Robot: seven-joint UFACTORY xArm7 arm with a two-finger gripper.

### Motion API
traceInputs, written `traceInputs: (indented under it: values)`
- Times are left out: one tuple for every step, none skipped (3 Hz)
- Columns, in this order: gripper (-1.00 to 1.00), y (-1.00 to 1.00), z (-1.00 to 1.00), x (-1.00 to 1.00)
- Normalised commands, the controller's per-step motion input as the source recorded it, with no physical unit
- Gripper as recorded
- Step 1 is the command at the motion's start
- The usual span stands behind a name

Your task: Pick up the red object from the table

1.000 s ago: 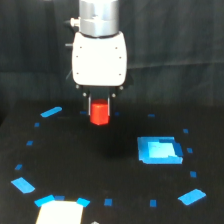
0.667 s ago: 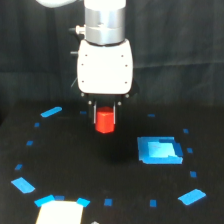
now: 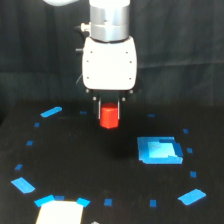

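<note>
I see the gripper (image 3: 109,106) hanging straight down under its white housing, over the middle of the table (image 3: 75,165), toward the back edge. The red block (image 3: 109,116) sits between the two short dark fingers (image 3: 98,106) — they flank its upper part on either side and the jaws look clenched on it. The block's lower half sticks out below the fingertips. I read it as clear of the black surface, though from this one angle I cannot be sure of the gap under it.

On the table, a bright blue rectangle (image 3: 159,150) lies toward the exterior view's right, apart from the block and nearer the front. Small blue tape marks ring the surface — a slanted one (image 3: 51,111) near the back on the exterior view's left, another (image 3: 192,196) at the front right corner, one more (image 3: 22,185) at the front left. A pale patch (image 3: 59,212) sits at the front edge, cut off by the frame.
</note>
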Motion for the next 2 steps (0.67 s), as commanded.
traceInputs:
  values:
    - [-1.0, -1.0, 1.0, -0.67]
    - [-1.0, -0.2, -1.0, 0.26]
